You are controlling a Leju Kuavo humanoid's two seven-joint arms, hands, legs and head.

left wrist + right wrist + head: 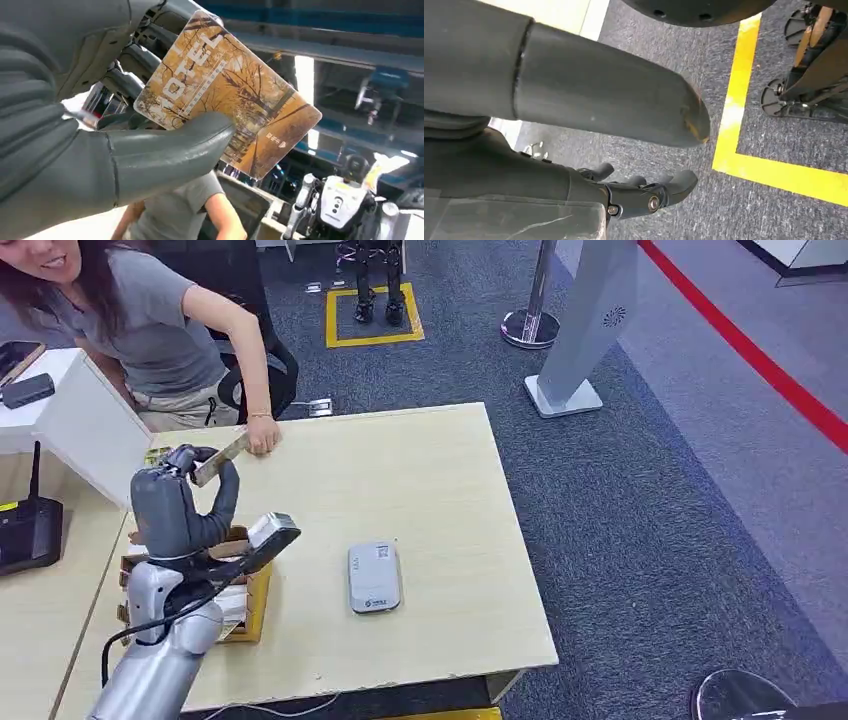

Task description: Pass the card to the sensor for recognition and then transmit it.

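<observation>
My left hand (182,502) is raised over the table's left side and pinches the hotel card (222,458) between thumb and fingers. In the left wrist view the card (235,95) is orange-brown with a tree picture, and the thumb (170,150) lies across its lower part. A person's hand (263,437) is at the card's far end; I cannot tell whether it touches the card. The grey-white sensor (374,577) lies flat on the table (440,490), to the right of my left hand. My right hand (499,150) hangs beside the table over the carpet, fingers apart and holding nothing.
A wooden card box (245,602) stands on the table just under my left forearm. The person (150,330) leans in from the back left. A black device (30,530) sits on the desk at far left. Yellow floor tape (744,125) runs near my right hand.
</observation>
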